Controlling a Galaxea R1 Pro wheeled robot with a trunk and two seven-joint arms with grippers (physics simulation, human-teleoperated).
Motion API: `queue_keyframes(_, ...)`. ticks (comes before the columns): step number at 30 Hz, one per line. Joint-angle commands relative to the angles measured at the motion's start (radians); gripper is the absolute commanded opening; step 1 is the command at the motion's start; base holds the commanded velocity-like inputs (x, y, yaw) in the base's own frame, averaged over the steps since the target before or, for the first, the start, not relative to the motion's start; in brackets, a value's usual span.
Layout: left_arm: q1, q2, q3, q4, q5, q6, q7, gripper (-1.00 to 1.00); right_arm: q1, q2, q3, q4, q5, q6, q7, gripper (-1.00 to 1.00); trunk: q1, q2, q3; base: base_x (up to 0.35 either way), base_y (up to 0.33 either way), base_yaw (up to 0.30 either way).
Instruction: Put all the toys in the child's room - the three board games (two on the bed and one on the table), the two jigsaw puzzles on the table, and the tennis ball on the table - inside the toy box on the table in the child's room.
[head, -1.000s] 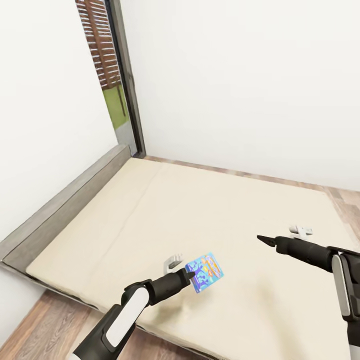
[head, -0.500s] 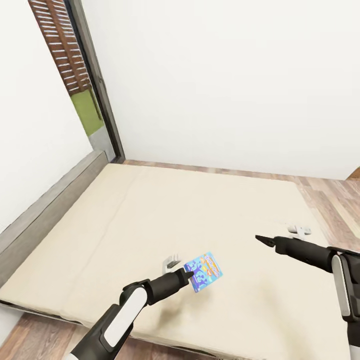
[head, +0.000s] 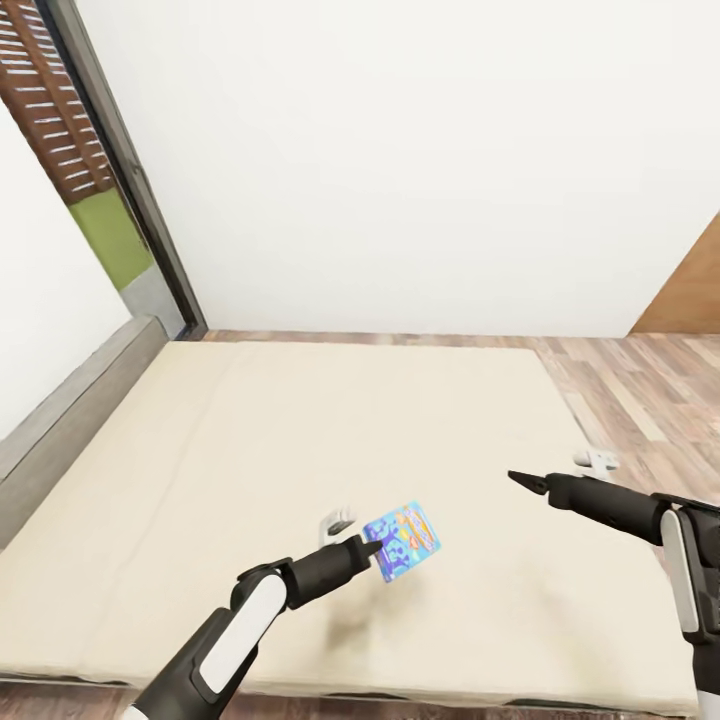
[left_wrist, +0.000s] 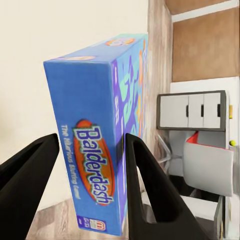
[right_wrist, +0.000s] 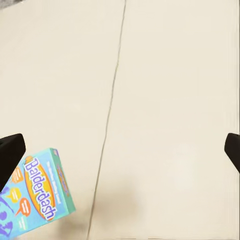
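We're looking down over the bed (head: 300, 450), its beige mattress spread wide beneath both our arms, with a faint seam running along its length. A grey headboard (head: 70, 420) borders it at the left of the head view, against a white wall (head: 400, 150). Beyond the headboard's far end stands a tall window (head: 90, 180) with a dark frame, brown slats and a patch of green outside. Wood floor (head: 640, 390) shows past the mattress on the right, and a wooden door (head: 690, 290) edges in at the far right.

Our left gripper (head: 372, 552) is clamped on the game (head: 402, 541), a small blue box held clear above the mattress, tilted, its printed face up toward the head camera. From the left wrist camera we see the two dark fingers (left_wrist: 145, 185) either side of the box's narrow edge, which reads "Balderdash" in an orange oval. Behind it in that view are a grey-fronted cabinet (left_wrist: 192, 111) and a pale grey chair (left_wrist: 207, 165), with a small yellow-green ball (left_wrist: 231, 143) just beside the chair's far edge.

Our right gripper (head: 520, 481) hangs over the mattress well to the right of the game, touching nothing. In its own wrist view the two fingertips (right_wrist: 10, 155) sit at opposite edges of the picture, spread wide, with bare mattress and the seam between them, and the blue box near one finger.
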Motion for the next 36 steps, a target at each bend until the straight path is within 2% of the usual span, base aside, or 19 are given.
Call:
queue_keyframes(1, -0.001, 0.007, 0.002, 0.002, 0.007, 0.004, -0.018, -1.00, -0.001, 0.001, 0.000, -0.001, 0.001, 0.007, 0.004, 1.00, -0.004, 0.007, 0.002, 0.000, 0.000, -0.282)
queue_keyframes(2, -0.001, 0.007, 0.002, 0.002, 0.007, 0.004, -0.018, -1.00, -0.001, 0.001, 0.000, -0.001, 0.001, 0.007, 0.004, 1.00, -0.008, 0.014, 0.005, 0.000, 0.000, -0.282)
queue_keyframes(5, -0.006, 0.030, 0.006, 0.008, 0.009, 0.004, -0.083, -1.00, 0.000, 0.005, 0.016, 0.000, 0.000, 0.007, 0.008, 1.00, -0.019, 0.035, 0.015, 0.000, 0.000, -0.282)
queue_keyframes(6, -0.006, 0.030, 0.006, 0.008, 0.009, 0.004, -0.083, -1.00, 0.000, 0.005, 0.016, 0.000, 0.000, 0.007, 0.008, 1.00, -0.023, 0.042, 0.018, 0.000, 0.000, -0.282)
queue_keyframes(9, -0.009, 0.056, 0.008, 0.011, 0.011, 0.006, -0.163, -1.00, -0.001, 0.003, 0.060, 0.000, 0.000, 0.007, 0.023, 1.00, -0.035, 0.063, 0.027, 0.000, 0.000, -0.282)
queue_keyframes(10, -0.009, 0.056, 0.008, 0.011, 0.011, 0.006, -0.163, -1.00, -0.001, 0.003, 0.060, 0.000, 0.000, 0.007, 0.023, 1.00, -0.038, 0.070, 0.031, 0.000, 0.000, -0.282)
queue_keyframes(14, -0.012, 0.081, 0.010, 0.013, 0.012, 0.013, -0.250, -1.00, 0.001, 0.002, 0.110, 0.001, 0.002, 0.007, 0.082, 1.00, -0.054, 0.098, 0.043, 0.000, 0.000, -0.282)
queue_keyframes(17, -0.013, 0.090, 0.012, 0.014, 0.013, 0.029, -0.283, -1.00, 0.006, 0.002, 0.128, 0.001, 0.004, 0.007, 0.127, 1.00, -0.065, 0.119, 0.052, 0.000, 0.000, -0.282)
queue_keyframes(21, -0.013, 0.094, 0.028, 0.014, 0.014, 0.039, -0.300, -1.00, 0.011, 0.002, 0.141, 0.001, 0.005, 0.007, 0.153, 1.00, -0.081, 0.147, 0.065, 0.000, 0.000, -0.282)
queue_keyframes(24, -0.014, 0.096, 0.069, 0.015, 0.016, 0.046, -0.309, -1.00, 0.014, 0.003, 0.150, 0.001, 0.005, 0.007, 0.166, 1.00, -0.092, 0.168, 0.074, 0.000, 0.000, -0.282)
queue_keyframes(28, -0.015, 0.095, 0.143, 0.015, 0.017, 0.058, -0.317, -1.00, 0.016, 0.007, 0.157, 0.001, 0.005, 0.007, 0.174, 1.00, -0.107, 0.196, 0.087, 0.000, 0.000, -0.282)
queue_keyframes(29, -0.015, 0.095, 0.143, 0.015, 0.017, 0.058, -0.317, -1.00, 0.016, 0.007, 0.157, 0.001, 0.005, 0.007, 0.174, 1.00, -0.111, 0.203, 0.090, 0.000, 0.000, -0.282)
queue_keyframes(30, -0.016, 0.093, 0.177, 0.015, 0.017, 0.062, -0.321, -1.00, 0.016, 0.008, 0.159, 0.001, 0.005, 0.007, 0.177, 1.00, -0.115, 0.210, 0.093, 0.000, 0.000, -0.282)
queue_keyframes(32, -0.018, 0.090, 0.208, 0.015, 0.017, 0.063, -0.322, -1.00, 0.017, 0.009, 0.161, 0.001, 0.005, 0.007, 0.178, 1.00, -0.123, 0.224, 0.099, 0.000, 0.000, -0.282)
queue_keyframes(33, -0.018, 0.090, 0.208, 0.015, 0.017, 0.063, -0.322, -1.00, 0.017, 0.009, 0.161, 0.001, 0.005, 0.007, 0.178, 1.00, -0.127, 0.231, 0.103, 0.000, 0.000, -0.282)
queue_keyframes(34, -0.022, 0.087, 0.240, 0.015, 0.015, 0.062, -0.319, -1.00, 0.019, 0.010, 0.161, 0.001, 0.005, 0.007, 0.179, 1.00, -0.130, 0.238, 0.106, 0.000, 0.000, -0.282)
queue_keyframes(36, -0.028, 0.084, 0.269, 0.015, 0.012, 0.060, -0.315, -1.00, 0.019, 0.010, 0.162, 0.001, 0.005, 0.007, 0.179, 1.00, -0.138, 0.252, 0.112, 0.000, 0.000, -0.282)
